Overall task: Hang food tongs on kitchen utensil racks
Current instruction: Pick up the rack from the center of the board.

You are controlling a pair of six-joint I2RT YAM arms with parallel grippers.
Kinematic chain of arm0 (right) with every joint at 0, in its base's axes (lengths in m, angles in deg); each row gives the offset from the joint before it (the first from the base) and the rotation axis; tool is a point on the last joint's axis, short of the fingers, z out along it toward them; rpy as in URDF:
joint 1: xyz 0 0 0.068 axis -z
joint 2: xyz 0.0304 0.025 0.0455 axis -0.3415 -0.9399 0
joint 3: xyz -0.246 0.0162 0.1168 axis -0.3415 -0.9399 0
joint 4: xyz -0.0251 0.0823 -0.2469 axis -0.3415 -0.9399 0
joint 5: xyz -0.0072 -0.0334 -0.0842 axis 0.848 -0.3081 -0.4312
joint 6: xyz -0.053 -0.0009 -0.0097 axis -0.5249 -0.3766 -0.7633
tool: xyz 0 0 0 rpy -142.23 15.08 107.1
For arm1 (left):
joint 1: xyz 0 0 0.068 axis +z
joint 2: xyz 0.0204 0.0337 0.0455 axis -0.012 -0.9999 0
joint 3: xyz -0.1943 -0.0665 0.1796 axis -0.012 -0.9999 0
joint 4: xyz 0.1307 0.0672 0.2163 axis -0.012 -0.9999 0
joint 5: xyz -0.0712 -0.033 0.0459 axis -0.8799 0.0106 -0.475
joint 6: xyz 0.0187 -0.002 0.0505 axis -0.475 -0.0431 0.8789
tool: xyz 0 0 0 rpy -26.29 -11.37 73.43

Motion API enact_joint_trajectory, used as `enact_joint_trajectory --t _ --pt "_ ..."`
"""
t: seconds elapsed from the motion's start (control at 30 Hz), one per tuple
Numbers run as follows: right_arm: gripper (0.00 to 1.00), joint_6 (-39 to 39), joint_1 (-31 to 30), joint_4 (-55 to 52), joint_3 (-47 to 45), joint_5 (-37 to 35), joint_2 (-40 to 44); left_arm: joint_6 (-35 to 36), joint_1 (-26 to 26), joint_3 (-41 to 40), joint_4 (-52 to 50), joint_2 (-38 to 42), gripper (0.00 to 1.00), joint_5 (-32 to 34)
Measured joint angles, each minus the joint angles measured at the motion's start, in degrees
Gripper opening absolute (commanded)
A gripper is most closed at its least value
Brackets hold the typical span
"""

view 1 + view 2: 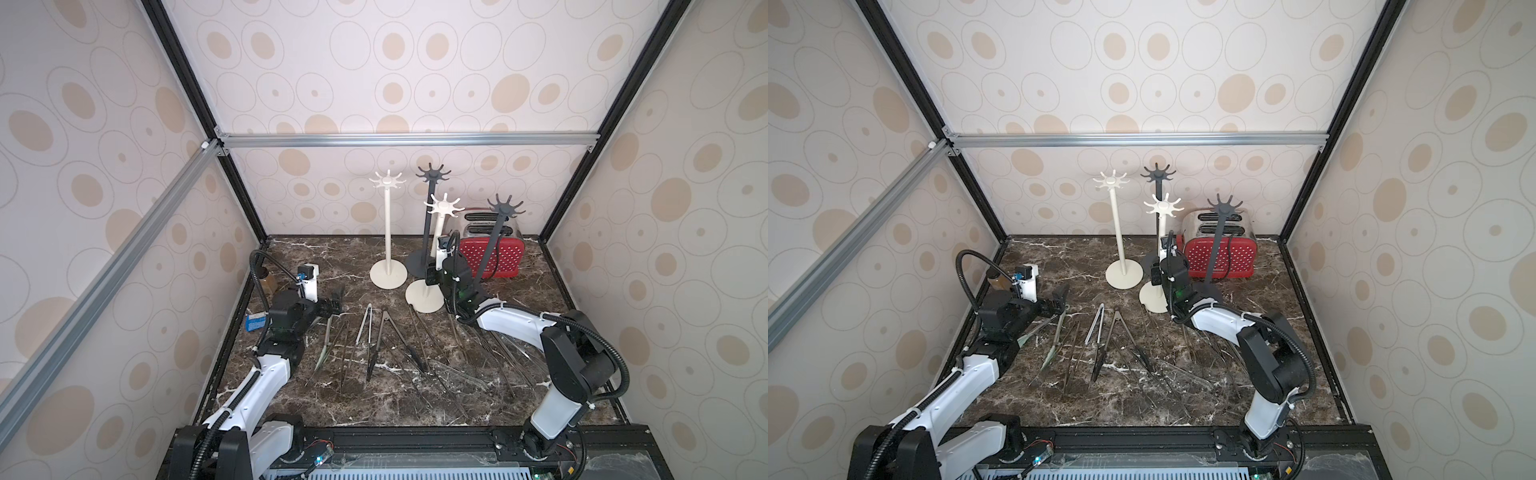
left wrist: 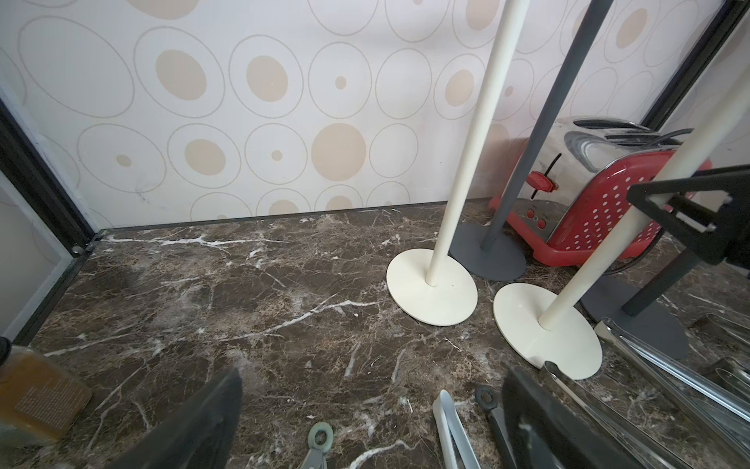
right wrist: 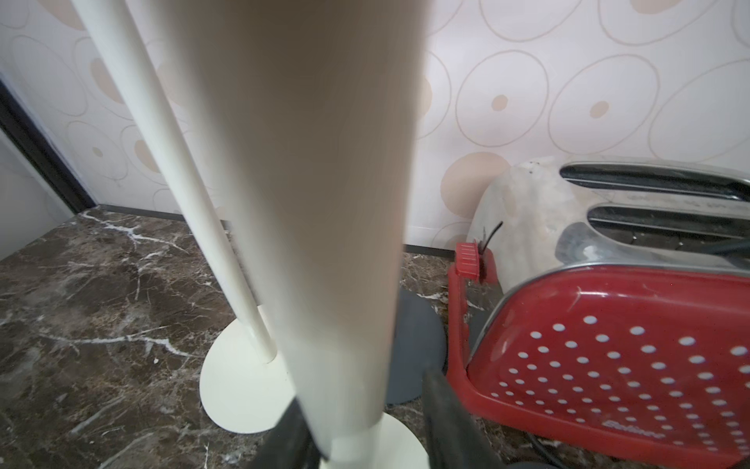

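Right gripper (image 3: 360,385) straddles the pole of the nearer cream-white utensil rack (image 3: 324,203) around mid-height, well above its round base; one finger looks to touch the pole and a thin gap shows at the other, so I judge the jaws part open and not clamped on it; left gripper (image 2: 371,377) hovers spread wide and empty over the handle ends of the food tongs (image 1: 382,320). Hanging has not begun: in both top views every hook crown on the four kitchen utensil racks (image 1: 387,179) is bare; all the tongs lie in a row on the marble counter (image 1: 332,399), in front of the racks; every pair is left to hang.
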State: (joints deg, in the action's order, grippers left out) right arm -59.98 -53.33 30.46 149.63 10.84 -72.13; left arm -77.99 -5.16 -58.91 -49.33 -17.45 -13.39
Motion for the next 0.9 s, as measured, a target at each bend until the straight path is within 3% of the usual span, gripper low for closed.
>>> enact_joint_trajectory --t 0.17,0.9 --pt "0.0 -0.74 0.0 -0.13 0.24 1.99 0.0 0.02 0.0 0.0 -0.09 0.02 0.99 0.09" --pt "0.0 -7.67 0.07 -5.64 4.76 8.07 2.4 -0.07 0.0 0.0 -2.01 1.03 0.99 2.64"
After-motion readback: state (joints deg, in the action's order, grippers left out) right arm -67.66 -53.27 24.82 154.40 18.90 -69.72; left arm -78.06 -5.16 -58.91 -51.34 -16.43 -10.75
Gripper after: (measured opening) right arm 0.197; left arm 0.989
